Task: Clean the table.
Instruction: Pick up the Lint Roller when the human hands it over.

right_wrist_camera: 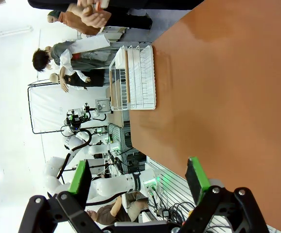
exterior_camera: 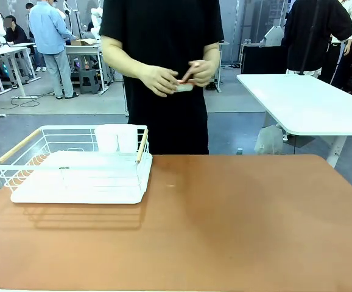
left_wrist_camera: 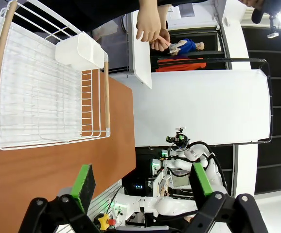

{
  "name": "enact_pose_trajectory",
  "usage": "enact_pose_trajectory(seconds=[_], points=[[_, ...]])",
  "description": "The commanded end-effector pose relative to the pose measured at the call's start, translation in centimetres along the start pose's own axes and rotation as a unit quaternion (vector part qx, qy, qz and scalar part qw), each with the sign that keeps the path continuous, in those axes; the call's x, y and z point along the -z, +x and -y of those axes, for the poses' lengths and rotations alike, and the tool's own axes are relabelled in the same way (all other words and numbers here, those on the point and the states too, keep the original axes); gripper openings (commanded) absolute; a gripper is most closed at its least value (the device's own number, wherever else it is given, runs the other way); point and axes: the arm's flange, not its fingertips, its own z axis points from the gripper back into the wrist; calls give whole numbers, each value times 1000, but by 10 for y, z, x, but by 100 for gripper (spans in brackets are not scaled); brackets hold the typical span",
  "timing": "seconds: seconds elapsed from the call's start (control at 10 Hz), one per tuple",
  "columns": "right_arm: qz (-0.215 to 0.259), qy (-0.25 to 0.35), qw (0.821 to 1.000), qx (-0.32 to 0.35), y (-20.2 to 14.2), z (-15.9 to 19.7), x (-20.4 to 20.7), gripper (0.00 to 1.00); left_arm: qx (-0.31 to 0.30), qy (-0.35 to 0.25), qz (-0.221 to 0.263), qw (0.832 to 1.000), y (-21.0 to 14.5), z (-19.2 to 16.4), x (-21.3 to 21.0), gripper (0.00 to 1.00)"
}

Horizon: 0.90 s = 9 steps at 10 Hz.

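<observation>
The left pincer [left_wrist_camera: 144, 180] stands wide, nothing between its green pads; one pad lies over the brown top, the other over the room beyond the desk's edge. The right pincer [right_wrist_camera: 138, 175] is also spread wide and empty, with the brown top behind one pad.

The desk [exterior_camera: 237, 219] fills the lower half of the front view, its long axis running left to right across the picture. Its near edge and both near corners are cut off by the frame; only the far right rounded corner shows clearly. In the left wrist view the desk [left_wrist_camera: 43, 170] runs as a slanted band, and in the right wrist view the desk [right_wrist_camera: 228, 87] stretches up and away.

On its far left part sits a white wire rack [exterior_camera: 78, 196] with wooden handles [exterior_camera: 19, 148], hiding that stretch of the far edge. A white cup holder [exterior_camera: 116, 139] hangs at the rack's far side.

Behind the far edge stands a person, whose hands [exterior_camera: 164, 79] hold a small pinkish thing [exterior_camera: 185, 86], too small to identify. To the right, apart from the desk, is a white-topped table [exterior_camera: 304, 103]
</observation>
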Motion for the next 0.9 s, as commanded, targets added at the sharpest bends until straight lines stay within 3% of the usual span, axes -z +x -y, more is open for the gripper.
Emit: enact_pose_trajectory(seconds=[0.0, 0.8], points=[[1, 9, 1000, -9, 1, -1, -1, 100, 8, -14, 2, 1000, 1, 0, -3, 100], [1, 9, 1000, -9, 1, -1, -1, 100, 8, -14, 2, 1000, 1, 0, -3, 100]])
